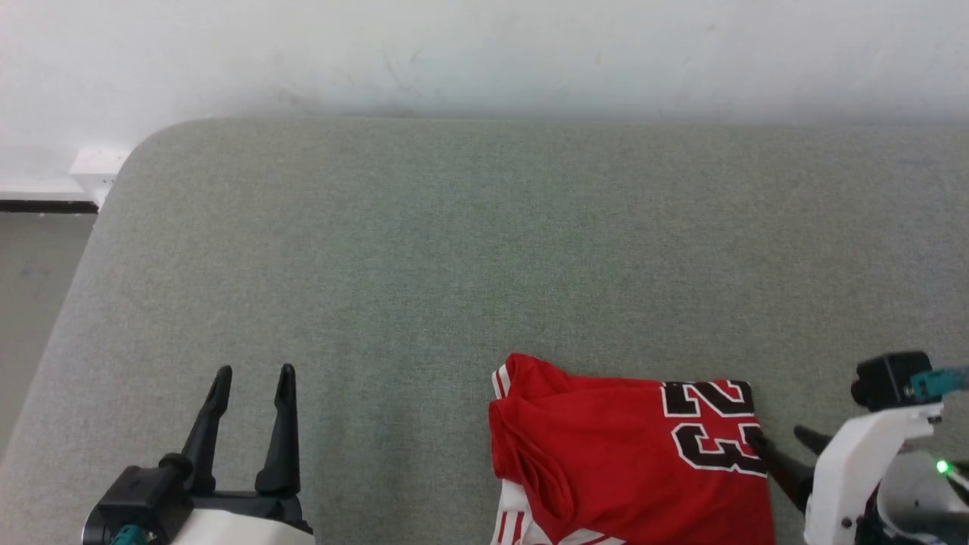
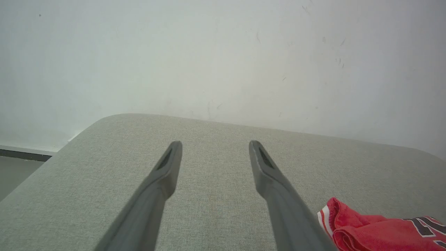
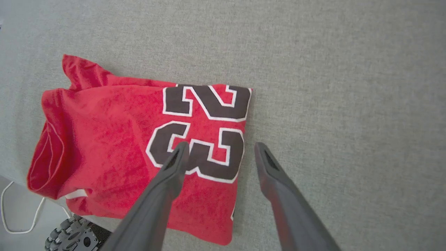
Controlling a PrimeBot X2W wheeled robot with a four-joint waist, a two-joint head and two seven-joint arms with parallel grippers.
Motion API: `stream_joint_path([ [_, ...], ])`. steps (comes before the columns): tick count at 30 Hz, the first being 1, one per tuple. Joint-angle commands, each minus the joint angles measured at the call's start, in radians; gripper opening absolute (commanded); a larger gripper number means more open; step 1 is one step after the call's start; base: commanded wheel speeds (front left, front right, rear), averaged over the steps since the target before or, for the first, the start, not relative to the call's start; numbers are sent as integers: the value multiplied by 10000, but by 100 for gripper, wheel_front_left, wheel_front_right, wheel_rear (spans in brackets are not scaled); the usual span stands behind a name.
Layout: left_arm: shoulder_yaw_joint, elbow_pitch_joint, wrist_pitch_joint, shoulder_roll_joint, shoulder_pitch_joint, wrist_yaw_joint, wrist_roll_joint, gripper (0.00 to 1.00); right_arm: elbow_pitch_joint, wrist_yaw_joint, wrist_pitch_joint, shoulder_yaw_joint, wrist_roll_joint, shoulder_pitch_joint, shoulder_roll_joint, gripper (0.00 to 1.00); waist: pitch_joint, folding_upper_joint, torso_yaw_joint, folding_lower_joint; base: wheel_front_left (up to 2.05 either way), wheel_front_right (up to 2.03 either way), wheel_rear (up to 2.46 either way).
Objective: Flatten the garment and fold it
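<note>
Garment at lower right of head view, folded into a compact red block on grey pad, number face-up, left side bunched. Folding judged almost done; perhaps only neatening left. Right gripper spread wide, empty, straddling block's right edge. Left gripper at lower left, spread wide, empty, well apart.
</note>
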Motion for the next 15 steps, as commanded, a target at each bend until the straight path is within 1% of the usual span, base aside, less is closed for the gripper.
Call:
stream_joint_path([
  [1, -10, -56, 1, 72, 110, 61, 40, 100, -102, -7, 102, -149, -32, 339, 237, 100, 42, -2, -51, 0, 0, 0, 0],
  [3, -33, -64, 33, 90, 112, 59, 32, 100, -70, -7, 156, -314, -37, 563, 454, 100, 62, -2, -43, 0, 0, 0, 0],
  [7, -87, -75, 103, 140, 56, 42, 31, 100, 170, -7, 71, -459, -161, 725, 614, 100, 109, -2, 70, 0, 0, 0, 0],
  [15, -131, -156, 248, 288, 36, 45, 39, 100, 1108, -7, 16, -678, -296, 656, 942, 100, 198, -2, 307, 0, 0, 0, 0],
])
